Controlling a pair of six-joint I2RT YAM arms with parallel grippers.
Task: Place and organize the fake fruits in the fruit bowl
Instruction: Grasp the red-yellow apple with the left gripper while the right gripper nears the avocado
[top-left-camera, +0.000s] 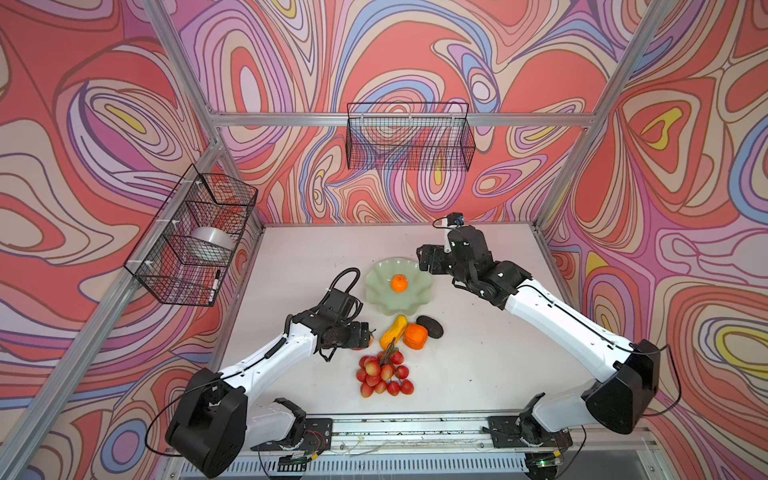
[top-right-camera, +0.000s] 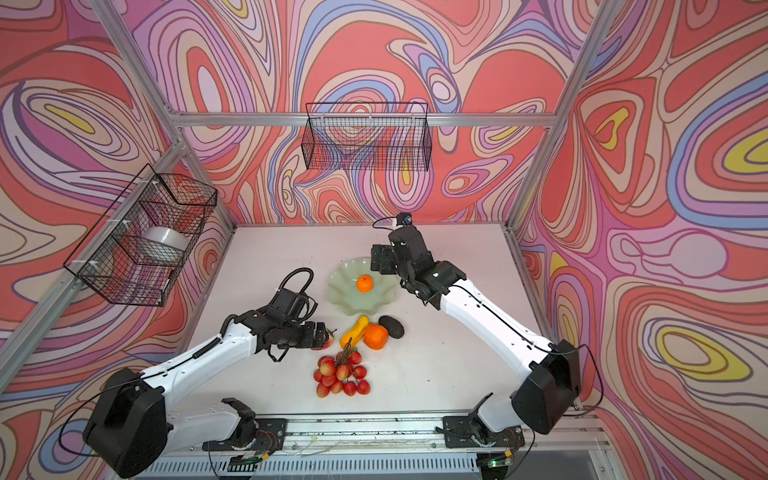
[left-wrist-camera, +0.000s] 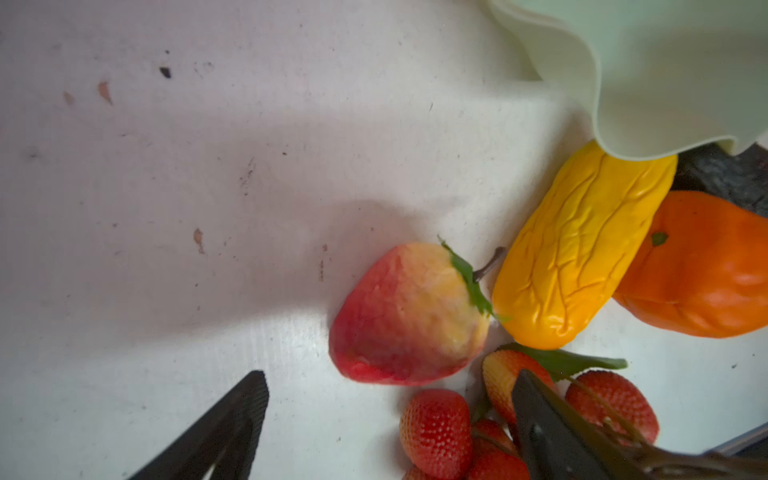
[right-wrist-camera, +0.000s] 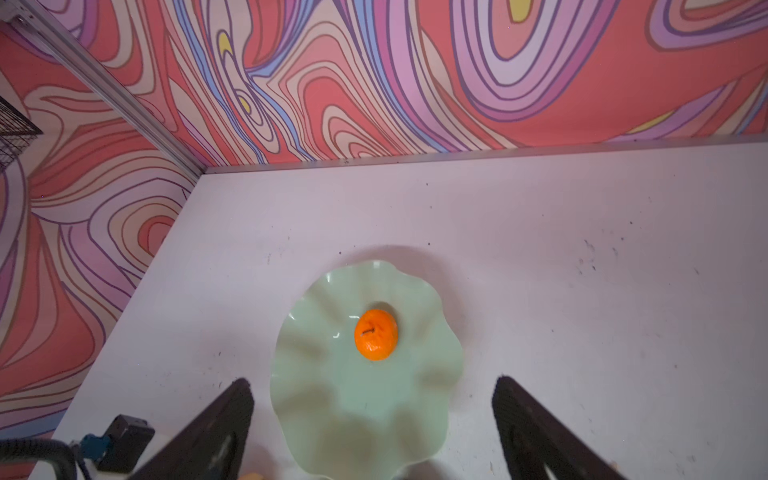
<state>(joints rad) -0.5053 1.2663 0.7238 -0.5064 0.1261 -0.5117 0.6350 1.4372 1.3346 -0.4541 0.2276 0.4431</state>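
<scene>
My left gripper (left-wrist-camera: 390, 374) is spread wide and empty, low over the middle of the white tabletop (top-left-camera: 311, 257). The red-and-yellow plastic fruit (left-wrist-camera: 409, 311) lies just ahead between its fingers. I'd close across its broad body, clear of the green leaf. One finger overlaps the red berry cluster (left-wrist-camera: 436, 428), and the yellow-orange elongated fruit (left-wrist-camera: 582, 249) lies just beside, so a snag seems likely. My right gripper (right-wrist-camera: 372, 381) hangs released above the pale green wavy-rimmed fruit bowl (right-wrist-camera: 324, 415), nearer the far edge, which holds only the small round orange (right-wrist-camera: 376, 333).
</scene>
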